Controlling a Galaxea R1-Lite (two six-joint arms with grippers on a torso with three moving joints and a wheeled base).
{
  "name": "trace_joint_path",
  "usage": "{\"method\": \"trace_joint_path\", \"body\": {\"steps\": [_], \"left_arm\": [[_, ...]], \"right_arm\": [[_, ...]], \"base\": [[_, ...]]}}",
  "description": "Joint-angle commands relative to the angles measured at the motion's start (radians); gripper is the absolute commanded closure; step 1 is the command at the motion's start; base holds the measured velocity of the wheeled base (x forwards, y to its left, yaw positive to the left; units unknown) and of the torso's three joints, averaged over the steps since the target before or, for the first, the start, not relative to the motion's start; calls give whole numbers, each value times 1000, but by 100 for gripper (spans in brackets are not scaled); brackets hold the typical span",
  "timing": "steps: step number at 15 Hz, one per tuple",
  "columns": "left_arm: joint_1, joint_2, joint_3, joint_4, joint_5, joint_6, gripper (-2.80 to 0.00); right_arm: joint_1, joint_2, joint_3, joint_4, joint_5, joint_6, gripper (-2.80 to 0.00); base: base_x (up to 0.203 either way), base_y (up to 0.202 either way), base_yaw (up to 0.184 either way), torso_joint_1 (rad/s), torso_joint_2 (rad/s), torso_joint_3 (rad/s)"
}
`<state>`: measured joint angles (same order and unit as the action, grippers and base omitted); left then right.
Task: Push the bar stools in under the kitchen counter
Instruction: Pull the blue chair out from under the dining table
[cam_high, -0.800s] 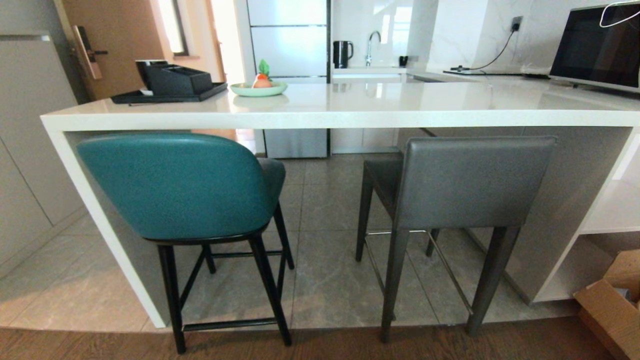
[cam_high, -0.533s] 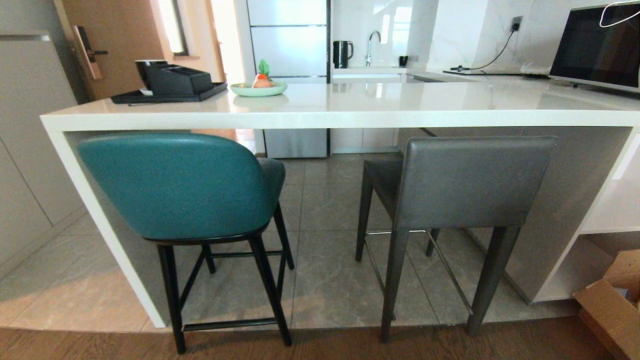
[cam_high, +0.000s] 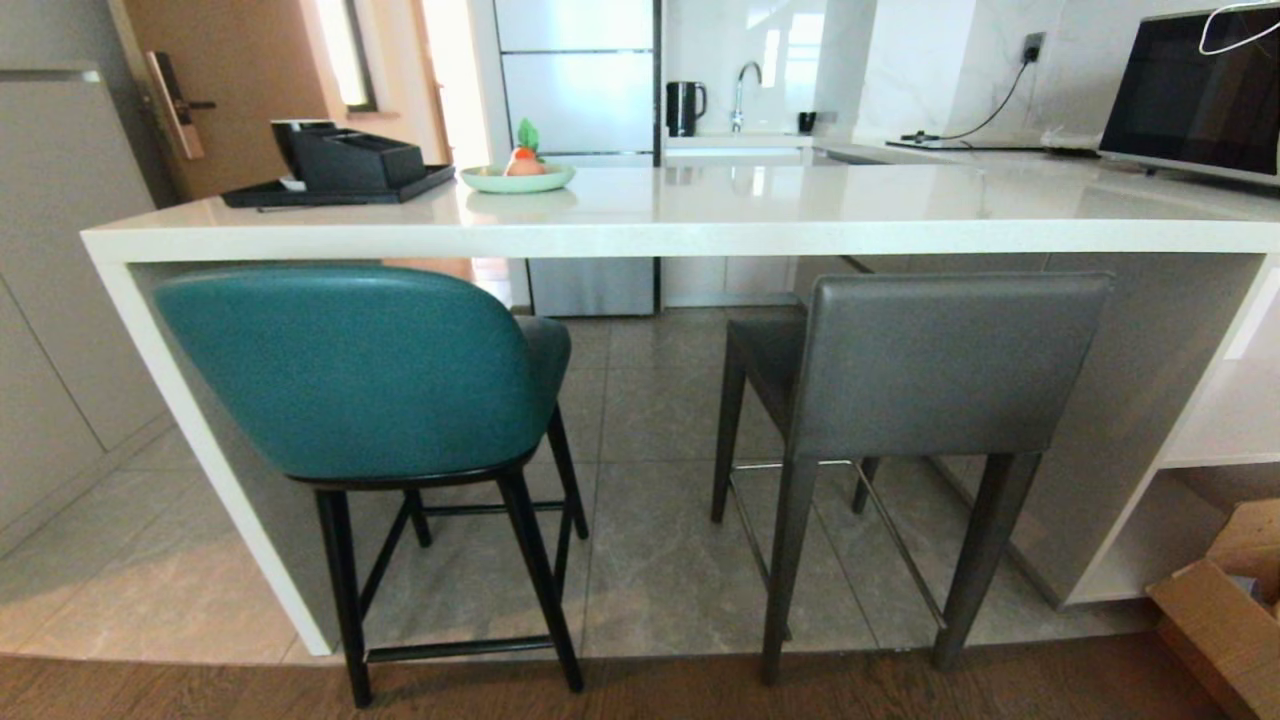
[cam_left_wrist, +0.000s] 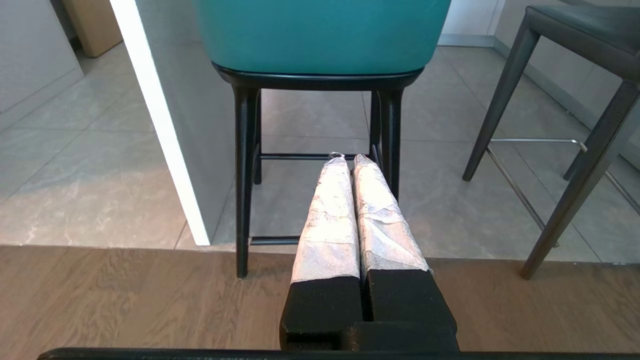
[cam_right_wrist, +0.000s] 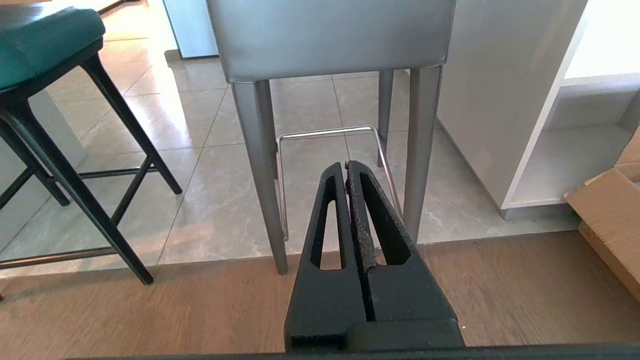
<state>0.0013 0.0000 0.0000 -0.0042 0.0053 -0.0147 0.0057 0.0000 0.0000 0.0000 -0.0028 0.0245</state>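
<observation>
Two bar stools stand side by side at the kitchen counter (cam_high: 700, 238), a long glossy white slab with a thick edge. The teal stool (cam_high: 350, 370) with thin black legs is on the left, close to the white side leg (cam_high: 215, 450). On the right is the boxy grey stool (cam_high: 930, 365) with grey legs. Both seats reach in under the slab, and the rear legs rest about at the tile edge. My left gripper (cam_left_wrist: 349, 158) is shut, low behind the teal stool (cam_left_wrist: 320, 35) and apart from it. My right gripper (cam_right_wrist: 346, 165) is shut behind the grey stool (cam_right_wrist: 330, 37).
A cardboard box (cam_high: 1225, 610) sits on the wood floor at the right, beside open white shelves (cam_high: 1215, 420). On the counter are a black tray (cam_high: 335, 165), a green plate (cam_high: 517, 176) and a microwave (cam_high: 1190, 95). Grey cabinets (cam_high: 50, 300) line the left.
</observation>
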Motion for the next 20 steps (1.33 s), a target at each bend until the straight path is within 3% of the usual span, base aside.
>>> {"method": "trace_joint_path", "body": {"steps": [1,9,20], "left_arm": [[2,2,2,0,1,-1,0],[0,2,2,0,1,-1,0],[0,2,2,0,1,-1,0]], "right_arm": [[0,2,5,0,0,0,0],[0,2,5,0,1,0,0],[0,2,5,0,1,0,0]], "base": [[0,0,0,0,0,0],[0,13,-1,1,0,0],[0,192,-2,4,2,3]]}}
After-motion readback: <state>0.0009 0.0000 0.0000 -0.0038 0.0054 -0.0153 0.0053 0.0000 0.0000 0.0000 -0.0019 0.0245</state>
